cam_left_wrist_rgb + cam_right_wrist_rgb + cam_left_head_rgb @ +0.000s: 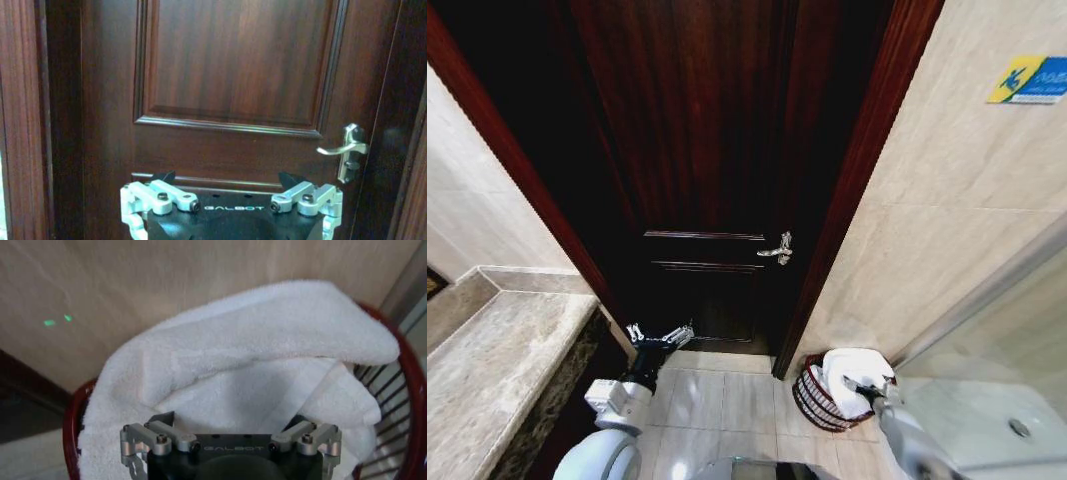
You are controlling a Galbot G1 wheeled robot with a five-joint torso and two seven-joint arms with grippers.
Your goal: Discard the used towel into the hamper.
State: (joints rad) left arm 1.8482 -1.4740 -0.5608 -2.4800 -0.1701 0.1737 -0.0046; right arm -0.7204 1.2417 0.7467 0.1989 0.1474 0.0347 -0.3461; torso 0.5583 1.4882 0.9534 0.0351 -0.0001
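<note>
Currently the towel [855, 372] lies in the hamper [812, 402] beside the door frame. Right gripper [230, 421] jaws apart above it: lift straight clear. Left gripper [659, 335], jaws apart, faces the door [233, 75].

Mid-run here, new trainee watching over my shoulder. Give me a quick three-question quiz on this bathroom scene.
1. True or false: the white towel lies in the hamper.
2. Which claw faces the wooden door: A) left B) right
3. Fill in: the right claw is open just above the ____.

Key:
1. True; it drapes over the rim.
2. A; the left claw is open, holding nothing.
3. Towel.
</note>
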